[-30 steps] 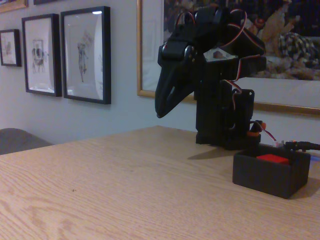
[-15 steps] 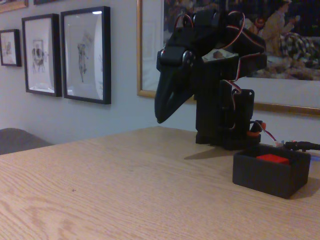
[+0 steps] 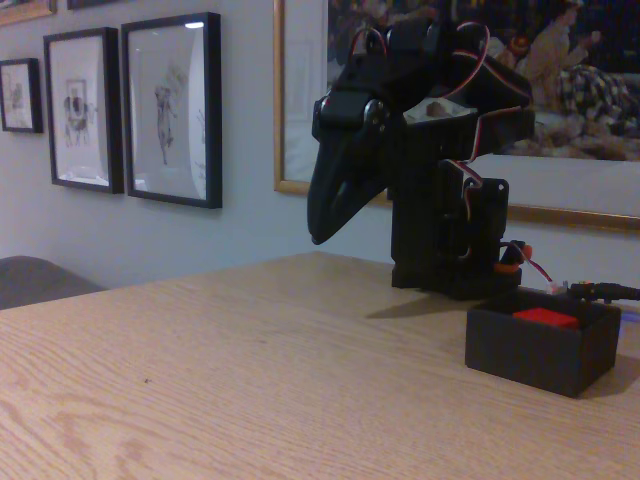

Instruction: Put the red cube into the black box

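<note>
Bright red cube [image 3: 545,318], matte black box [image 3: 540,352], pale oak-grained table [image 3: 250,380].

Surface [image 3: 200,380]: light wood, visible grain, low sheen. Black box [image 3: 540,352] near right edge: matt black, plastic-looking, thick walls. Red cube [image 3: 545,318] inside it: matt, smooth. Hand [image 3: 325,215]: black plastic, slightly glossy. Picture frames [image 3: 170,108]: glossy black, glazed.
</note>
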